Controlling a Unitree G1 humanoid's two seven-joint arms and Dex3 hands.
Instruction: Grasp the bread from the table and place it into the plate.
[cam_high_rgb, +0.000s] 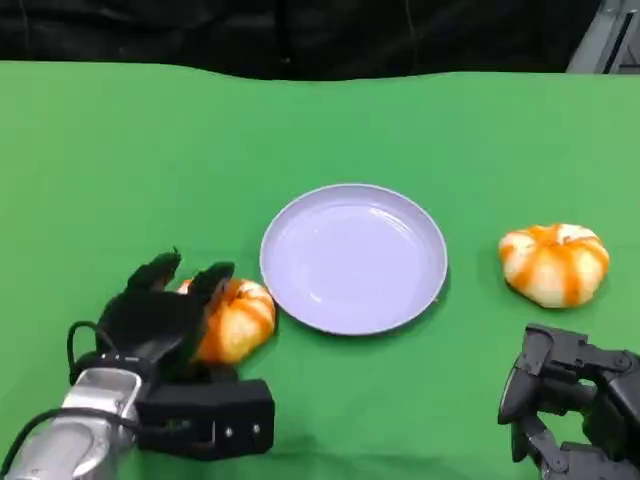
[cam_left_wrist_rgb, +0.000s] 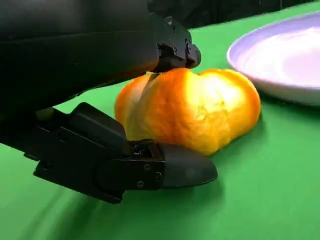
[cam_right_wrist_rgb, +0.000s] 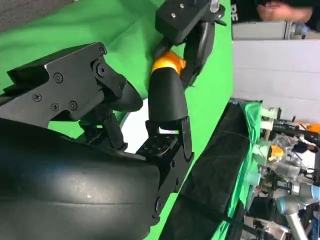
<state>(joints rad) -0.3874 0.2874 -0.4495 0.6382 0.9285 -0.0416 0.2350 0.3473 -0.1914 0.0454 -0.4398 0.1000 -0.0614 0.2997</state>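
- Where the left hand had reached around it, the bread sat on the green counter just to the left of the plate, near its rim but not quite touching, as far as I could tell.
- From the left wrist view, fingers reached over the top of the roll and a thumb lay low along its near side; the bread was between them but not yet held, and I judged it was resting on the cloth, not yet lifted.
- Its long axis ran roughly toward the plate, so the coming move looked like a short lift and carry to the robot's right, over the rim.
- That roll was rounded and lobed, glossy orange on the crust and paler in the creases; it looked soft enough to dent under a hard squeeze.
- Pale lilac, round and shallow with a smooth raised lip, the plate looked like hard plastic.
- Beyond the plate on its right side lay a second roll, paler with orange stripes, well apart from the first.
- Nearest that one hung the right hand, fingers curled in and holding nothing.
- Matte green cloth covered the counter.
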